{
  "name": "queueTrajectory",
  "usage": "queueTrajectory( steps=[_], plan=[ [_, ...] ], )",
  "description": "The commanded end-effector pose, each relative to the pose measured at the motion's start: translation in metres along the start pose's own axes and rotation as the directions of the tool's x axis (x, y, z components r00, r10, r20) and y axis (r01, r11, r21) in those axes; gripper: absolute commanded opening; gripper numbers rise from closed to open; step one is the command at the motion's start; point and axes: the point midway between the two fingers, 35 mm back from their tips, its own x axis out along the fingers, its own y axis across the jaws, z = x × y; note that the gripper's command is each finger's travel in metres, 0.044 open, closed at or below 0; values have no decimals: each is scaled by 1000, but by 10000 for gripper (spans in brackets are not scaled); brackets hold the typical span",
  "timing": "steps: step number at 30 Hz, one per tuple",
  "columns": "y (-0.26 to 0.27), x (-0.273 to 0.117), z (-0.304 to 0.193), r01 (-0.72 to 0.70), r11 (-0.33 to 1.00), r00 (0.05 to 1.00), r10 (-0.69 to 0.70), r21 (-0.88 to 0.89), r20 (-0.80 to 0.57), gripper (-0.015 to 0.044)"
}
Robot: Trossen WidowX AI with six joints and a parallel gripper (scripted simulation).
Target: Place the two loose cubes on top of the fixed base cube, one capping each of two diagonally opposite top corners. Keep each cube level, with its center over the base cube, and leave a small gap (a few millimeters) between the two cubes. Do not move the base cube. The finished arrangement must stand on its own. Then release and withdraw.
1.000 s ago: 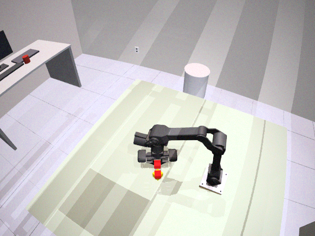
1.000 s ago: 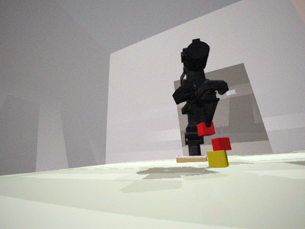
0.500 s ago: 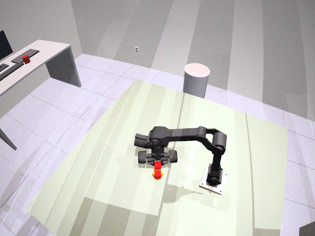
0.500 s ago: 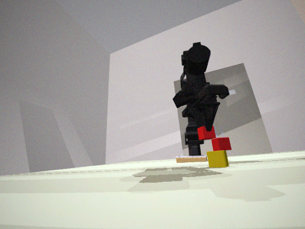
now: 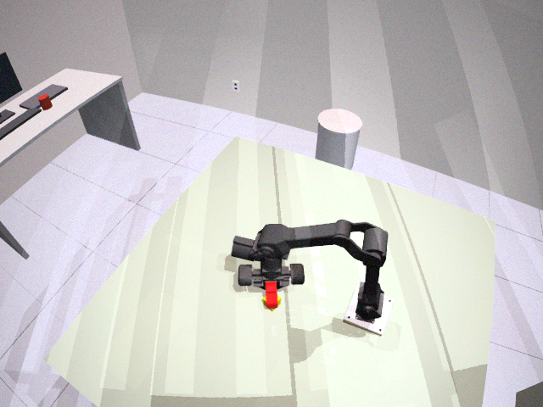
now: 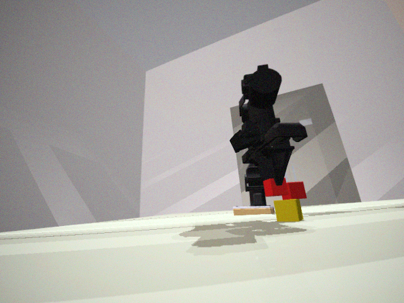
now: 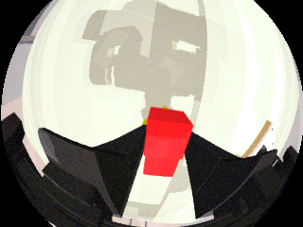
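The yellow base cube [image 5: 265, 300] [image 6: 287, 210] [image 7: 146, 122] stands on the table. One loose red cube [image 5: 271, 303] [image 6: 297, 190] [image 7: 161, 168] rests on its top. My gripper [image 5: 271, 284] [image 6: 278, 183] [image 7: 166, 132] points down, shut on the other red cube [image 5: 271, 289] [image 6: 270, 188] [image 7: 166, 116]. That held cube looks level and slightly above the base cube's top, beside the resting cube. The two red cubes overlap in every view, so the gap between them is hidden. Much of the base cube is hidden in the wrist view.
The arm's base plate [image 5: 355, 322] [image 6: 252, 211] [image 7: 259, 137] is on the table [image 5: 210, 350] [image 6: 130, 270], right of the cubes in the top view. Off the table are a grey cylinder [image 5: 337, 142] and a desk [image 5: 89, 83] with a red mug [image 5: 45, 102].
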Motion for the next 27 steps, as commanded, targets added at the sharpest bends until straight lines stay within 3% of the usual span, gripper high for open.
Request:
queueTrajectory(
  steps=[1, 27],
  plan=[
    [-2, 6, -1, 9, 1000, 1000, -9, -7, -4, 105],
    [-2, 7, 0, 8, 1000, 1000, -8, -15, -7, 105]
  ],
)
